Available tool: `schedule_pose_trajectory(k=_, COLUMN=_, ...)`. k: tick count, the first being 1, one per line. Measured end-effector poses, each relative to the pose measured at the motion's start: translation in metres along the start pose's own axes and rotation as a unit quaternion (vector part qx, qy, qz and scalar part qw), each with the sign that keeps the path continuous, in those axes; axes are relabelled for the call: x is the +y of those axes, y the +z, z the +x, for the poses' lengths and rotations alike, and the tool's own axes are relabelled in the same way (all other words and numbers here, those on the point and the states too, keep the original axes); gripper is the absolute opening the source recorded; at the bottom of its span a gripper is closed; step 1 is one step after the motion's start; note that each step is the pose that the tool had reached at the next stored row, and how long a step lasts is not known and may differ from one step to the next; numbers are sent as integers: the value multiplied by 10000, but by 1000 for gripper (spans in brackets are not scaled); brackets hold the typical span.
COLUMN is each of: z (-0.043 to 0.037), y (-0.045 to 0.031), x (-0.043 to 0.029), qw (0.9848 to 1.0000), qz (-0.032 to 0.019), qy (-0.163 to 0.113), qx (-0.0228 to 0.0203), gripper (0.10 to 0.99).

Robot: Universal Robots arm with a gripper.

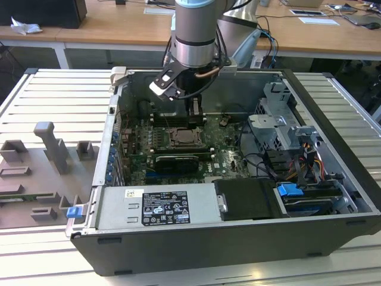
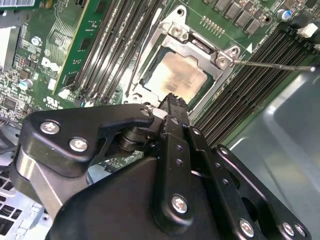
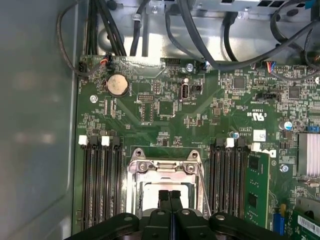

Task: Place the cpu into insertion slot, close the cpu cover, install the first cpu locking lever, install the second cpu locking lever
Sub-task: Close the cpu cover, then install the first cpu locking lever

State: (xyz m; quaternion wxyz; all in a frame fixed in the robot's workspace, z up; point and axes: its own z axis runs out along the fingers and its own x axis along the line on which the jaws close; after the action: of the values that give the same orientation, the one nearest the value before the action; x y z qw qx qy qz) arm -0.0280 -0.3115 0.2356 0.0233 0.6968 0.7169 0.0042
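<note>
An open desktop computer case [image 1: 196, 250] lies on its side on a slatted metal table [image 1: 53, 89], and a robot arm reaches down into it. In the exterior view, the gripper [image 1: 193, 118] hangs just above the insertion slot [image 1: 186, 138] near the middle of the green motherboard [image 1: 229, 149]. From this view the slot's details are too small to make out.

In both wrist views the gripper's black body hides the near side of the slot. In the first wrist view the fingertips [image 3: 165, 196] cover most of the chip. Its two fingers are pressed together with nothing between them, and their tips sit over the edge of the cpu [image 2: 175, 75]. Whether they touch it is unclear.

The cpu sits inside the slot, a flat square with a pale, slightly coppery metal face. The cpu cover [image 2: 195, 47], a silvery frame with a cut-out centre, lies down around it. A thin wire locking lever [image 2: 272, 64] runs out from one corner of the cover across the long black memory slots [image 2: 250, 85]. It is hard to tell if it is hooked down.
</note>
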Motion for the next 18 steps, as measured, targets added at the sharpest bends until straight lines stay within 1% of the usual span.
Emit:
schedule_pose_trajectory(k=9, z=4, y=-3, x=-120, qw=10000, qz=0, qy=0, qx=0, gripper=106)
schedule_pose_trajectory(k=18, z=3, y=-4, x=-122, qw=10000, qz=0, qy=0, qx=0, gripper=106)
